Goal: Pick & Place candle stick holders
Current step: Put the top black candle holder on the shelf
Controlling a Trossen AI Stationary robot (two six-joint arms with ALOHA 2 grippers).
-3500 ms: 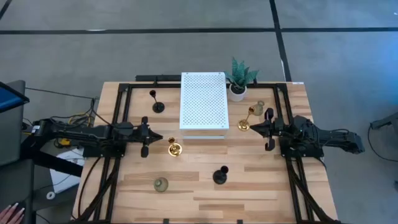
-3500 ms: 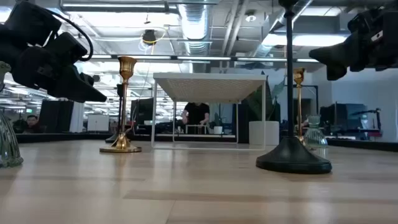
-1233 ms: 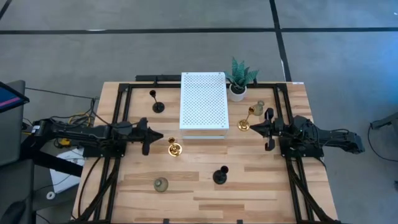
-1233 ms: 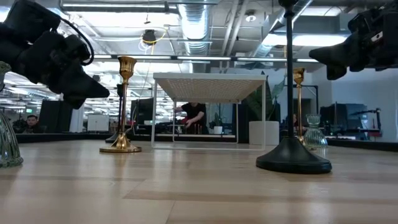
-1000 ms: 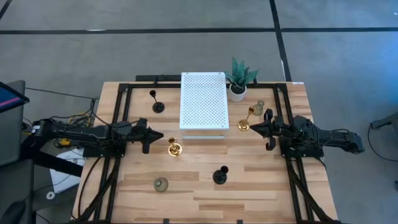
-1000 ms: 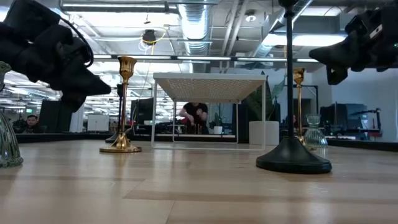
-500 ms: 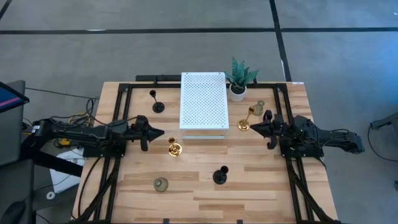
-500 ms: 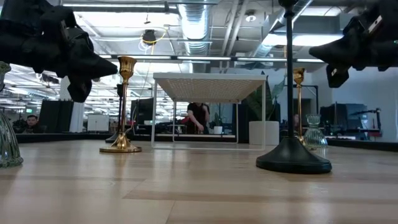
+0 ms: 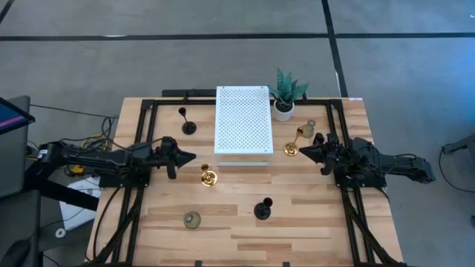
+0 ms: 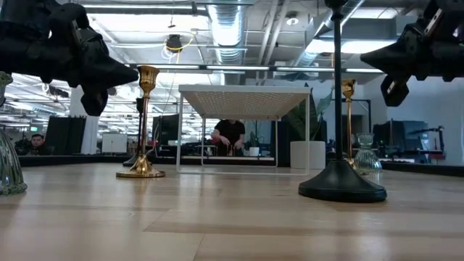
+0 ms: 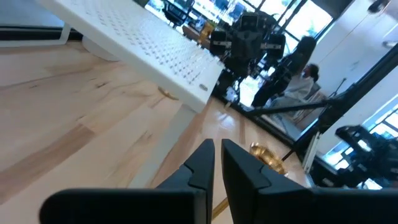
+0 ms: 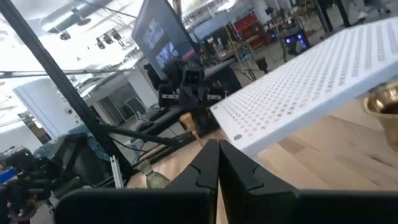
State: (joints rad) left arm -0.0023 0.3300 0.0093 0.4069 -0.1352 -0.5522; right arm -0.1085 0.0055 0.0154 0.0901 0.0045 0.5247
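Observation:
Six candle stick holders stand upright on their bases on the wooden table. There are two black ones (image 9: 187, 124) (image 9: 263, 209), two gold ones (image 9: 208, 177) (image 9: 293, 145) and two pale-green glass ones (image 9: 192, 219) (image 9: 309, 130). My left gripper (image 9: 187, 156) hovers shut and empty above the table, left of the near gold holder, whose cup shows in the left wrist view (image 11: 268, 157). My right gripper (image 9: 303, 149) hovers shut and empty just right of the far gold holder. In the low view both grippers (image 10: 129, 75) (image 10: 368, 58) are well above the table.
A white perforated shelf (image 9: 243, 122) stands at the table's far middle, with a small potted plant (image 9: 285, 95) at its right. Black frame rails (image 9: 145, 141) (image 9: 338, 141) run along both sides of the table. A person shows in the room beyond (image 10: 230, 136).
My left gripper has risen, rolled about its wrist and gone a little toward the far edge. My right gripper has also rolled about its wrist. No holder has moved.

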